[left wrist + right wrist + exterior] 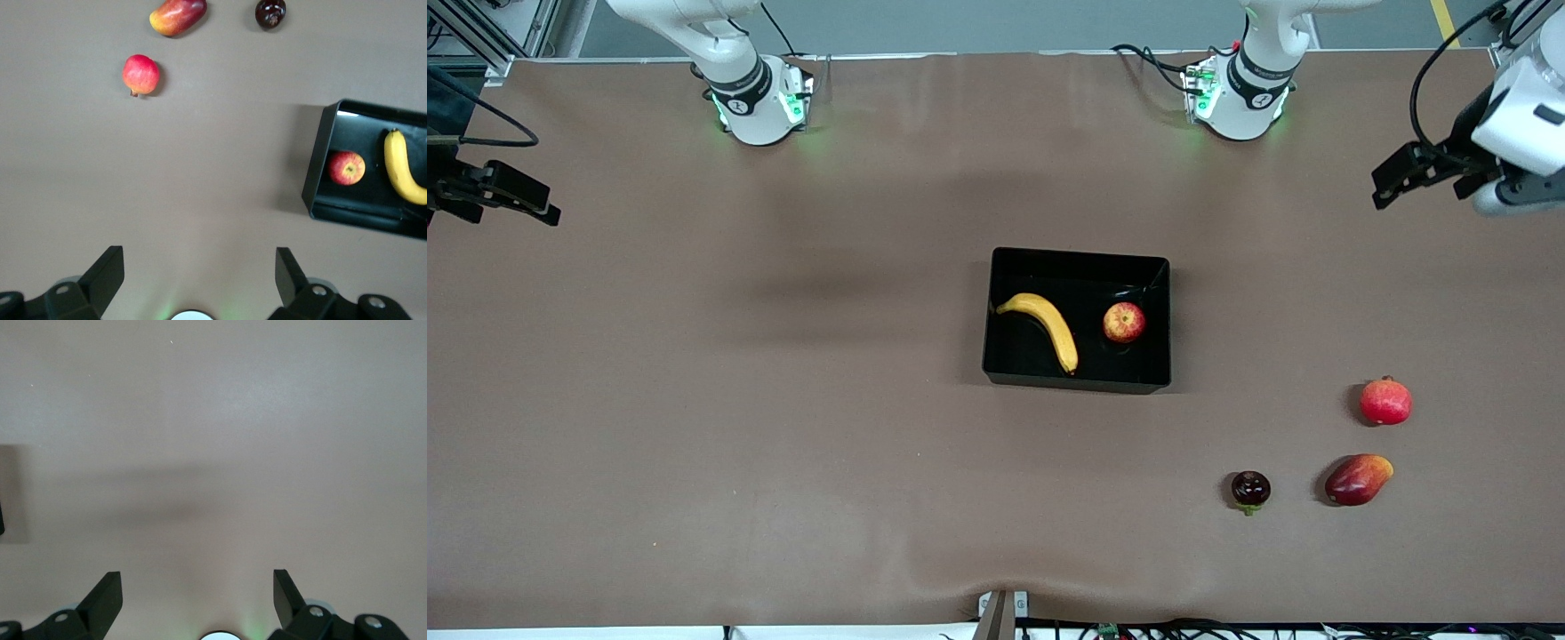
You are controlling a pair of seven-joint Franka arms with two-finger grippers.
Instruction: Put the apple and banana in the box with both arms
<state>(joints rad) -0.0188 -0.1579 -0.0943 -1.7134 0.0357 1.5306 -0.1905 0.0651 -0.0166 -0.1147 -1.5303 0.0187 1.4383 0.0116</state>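
Judging by the scene, nothing remains: the banana (1042, 327) and apple (1124, 322) lie in the box (1076, 382), well apart from the wide, empty left pincer (1392, 182) and right pincer (538, 206) over the counter's (783, 400) ends.

Left end effector (1392, 182) raised, fingers spread, empty, right end effector (525, 204) likewise, only the right arm waiting

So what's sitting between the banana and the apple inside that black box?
Nothing: the front view shows only bare black floor of the box between the banana and the apple. They lie apart, not touching.
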